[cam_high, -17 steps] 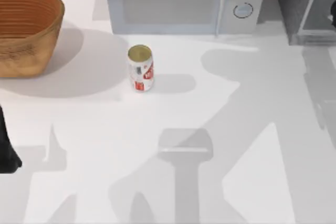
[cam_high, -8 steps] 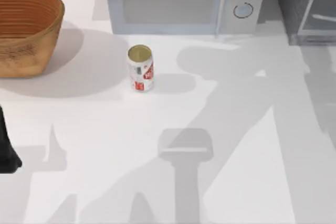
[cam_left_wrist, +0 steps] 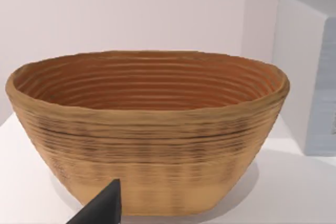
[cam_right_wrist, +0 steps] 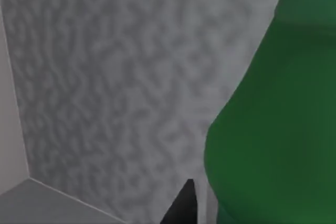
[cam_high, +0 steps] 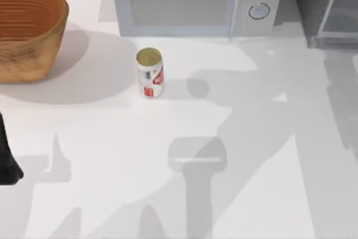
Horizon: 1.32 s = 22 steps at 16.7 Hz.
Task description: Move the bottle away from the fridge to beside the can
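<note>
While close against the bottle (cam_right_wrist: 278,119) beside the fridge (cam_right_wrist: 115,77), right gripper's opening cannot be told; centre on the body, grip squarely, lift clear. Can (cam_high: 149,73) at ten o'clock, upright; microwave (cam_high: 190,1) at twelve, basket (cam_high: 28,32) beyond. Left arm (cam_high: 6,155) parked at nine.

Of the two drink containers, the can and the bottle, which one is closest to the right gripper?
The green bottle, close before the right wrist camera; the red-and-white can stands far off near the microwave.
</note>
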### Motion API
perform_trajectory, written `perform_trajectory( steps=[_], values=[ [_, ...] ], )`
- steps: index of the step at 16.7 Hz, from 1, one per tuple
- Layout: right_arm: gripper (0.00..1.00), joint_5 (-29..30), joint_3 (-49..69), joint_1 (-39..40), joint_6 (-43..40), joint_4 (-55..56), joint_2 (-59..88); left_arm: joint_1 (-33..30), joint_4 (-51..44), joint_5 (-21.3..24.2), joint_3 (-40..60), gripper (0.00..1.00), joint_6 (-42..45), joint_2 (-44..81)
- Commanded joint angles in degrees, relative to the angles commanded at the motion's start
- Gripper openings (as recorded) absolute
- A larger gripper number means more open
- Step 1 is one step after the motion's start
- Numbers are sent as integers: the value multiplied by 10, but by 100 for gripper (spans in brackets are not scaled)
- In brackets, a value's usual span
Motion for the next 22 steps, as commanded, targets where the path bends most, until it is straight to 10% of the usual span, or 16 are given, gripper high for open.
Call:
perform_trajectory(
  steps=[7, 15, 22],
  values=[
    [0, 3, -254, 4, 0, 97, -140, 0, 0, 0, 0, 100, 0, 0],
    [0, -4, -278, 10, 2, 112, -154, 0, 0, 0, 0, 100, 0, 0],
    [0, -119, -258, 205, 19, 147, -82, 0, 0, 0, 0, 100, 0, 0]
  ],
)
